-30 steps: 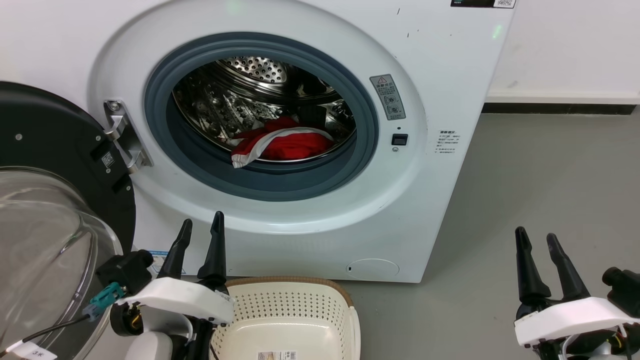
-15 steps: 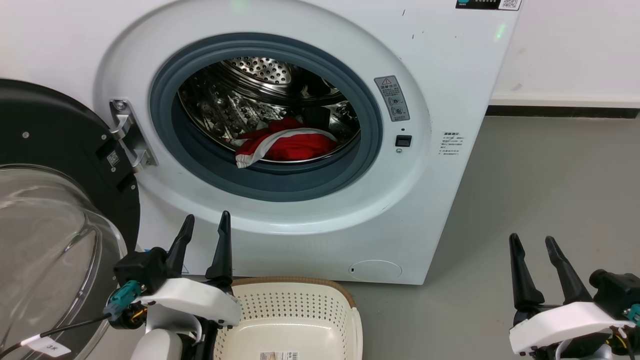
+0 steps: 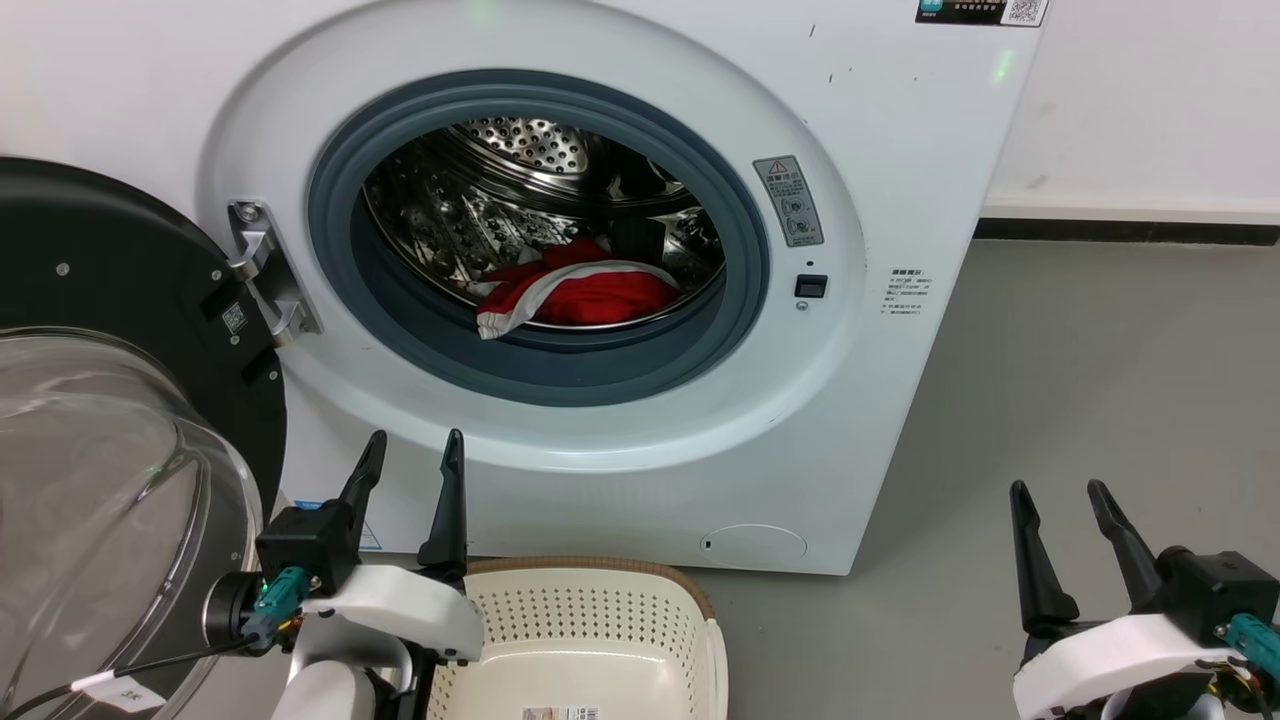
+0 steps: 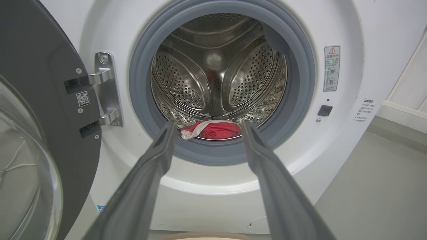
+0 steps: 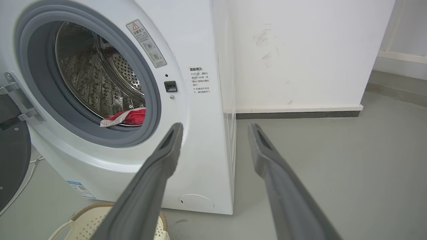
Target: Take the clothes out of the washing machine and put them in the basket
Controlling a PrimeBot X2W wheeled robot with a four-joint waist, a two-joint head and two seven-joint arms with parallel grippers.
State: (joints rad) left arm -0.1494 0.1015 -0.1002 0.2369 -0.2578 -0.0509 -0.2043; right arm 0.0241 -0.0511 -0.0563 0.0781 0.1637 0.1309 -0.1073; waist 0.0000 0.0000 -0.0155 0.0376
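Note:
The white washing machine [image 3: 880,150] stands with its door swung open to the left. Red clothes [image 3: 585,295] with white trim lie at the front bottom of the steel drum, also in the left wrist view as clothes [image 4: 213,129] and in the right wrist view as clothes [image 5: 128,117]. The cream basket [image 3: 590,620] sits on the floor in front of the machine, below the opening. My left gripper [image 3: 415,455] hangs open just left of the basket, below the drum opening, holding nothing. My right gripper [image 3: 1060,490] is open over the floor at the lower right, holding nothing.
The black-rimmed glass door [image 3: 110,400] stands open at the left, close to my left arm. Grey floor [image 3: 1100,380] stretches to the right of the machine. A white wall with a dark baseboard [image 3: 1130,232] runs behind.
The head camera has shifted a little, so the whole scene sits slightly right and lower. Both grippers stay open; the left has rolled a bit and the right has sunk slightly in view.

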